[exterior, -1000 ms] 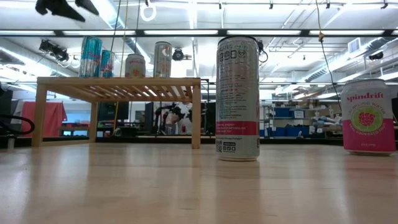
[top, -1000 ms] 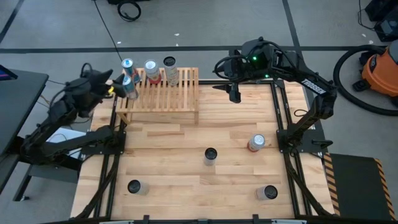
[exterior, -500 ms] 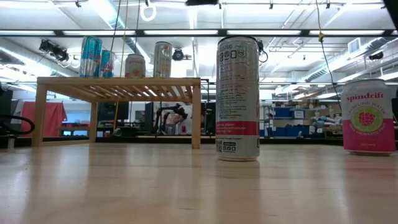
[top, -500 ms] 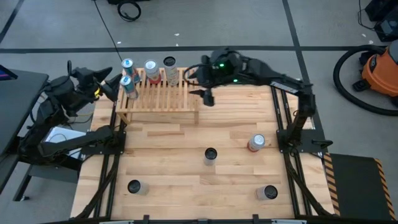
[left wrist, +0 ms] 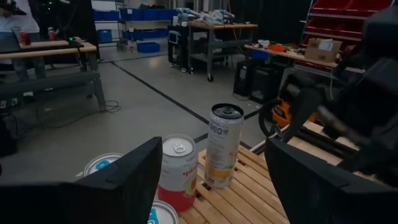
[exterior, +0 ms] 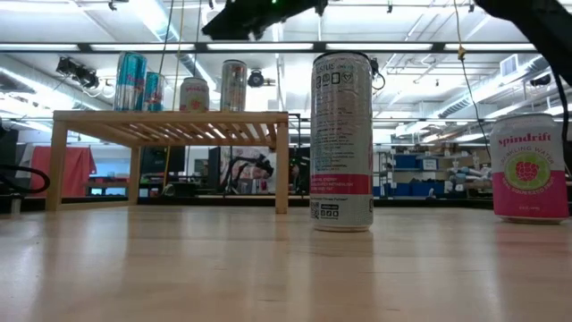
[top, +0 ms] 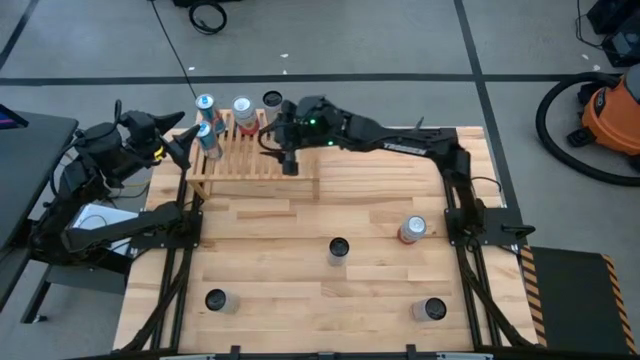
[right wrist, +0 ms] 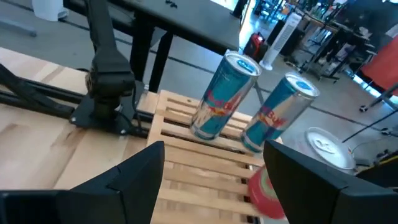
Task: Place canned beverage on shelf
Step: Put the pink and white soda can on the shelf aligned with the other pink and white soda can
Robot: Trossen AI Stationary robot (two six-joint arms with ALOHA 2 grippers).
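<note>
A: Pincer status? Right pincer (top: 289, 160) hangs over the shelf (top: 262, 160), jaws parted, nothing held. Left pincer (top: 182, 150) waits off the shelf's left end, also parted and empty.

B: Nearest unshelved can (top: 339, 249) stands upright mid-bench, well apart, on the near side of the shelf. The right arm is judged the closer.

Our overhead and table-level cameras, plus two close wrist views, all sharing the shelf (top: 255, 150).
</note>
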